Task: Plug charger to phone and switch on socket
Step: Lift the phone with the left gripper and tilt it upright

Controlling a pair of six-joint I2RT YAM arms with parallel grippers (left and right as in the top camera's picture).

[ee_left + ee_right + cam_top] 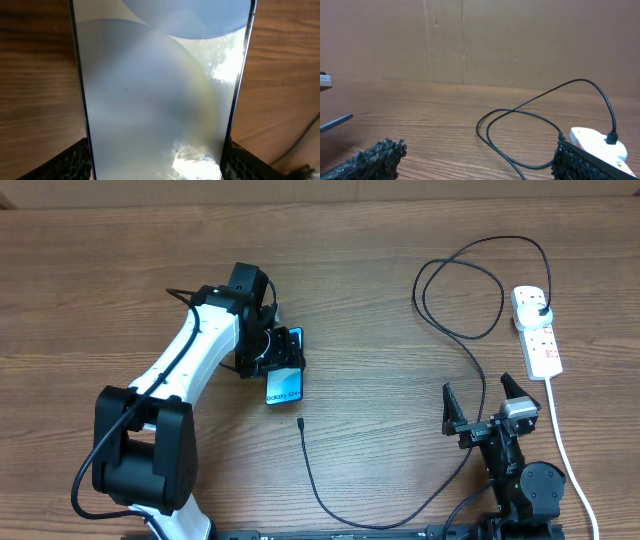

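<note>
Wood-grain table (380, 240) w/ a plain brown wall (520, 40) behind, seen from the R wrist cam.

L claw (283, 352) is clamped on the phone (284, 385). In the L wrist view a black textured pad (75, 161) sits against each long edge, w/ the glass filling the gap btwn them. Jaws stand fairly wide, taken up by the phone's width. The blue screen faces up and the phone's free end points away from the claw. It is lifted off the table.

Charger (417, 290) is a thin black cable. Its small plug tip (301, 423) lies on the wood just past the phone's free end, near but not touching, clear of the L claw.

R claw (476, 383) is released, fingers spread as wide as they go, nothing btwn them. The charger cable runs along the table under and ahead of that gap. No contact w/ either finger is visible.

Socket (538, 340), a white strip w/ red switch marks, lies ahead and to the R of the R claw, apart from it. The charger's black plug (541, 311) sits in a white adapter at its far end. A thick white cord (562, 445) trails back past the claw's R side.
</note>
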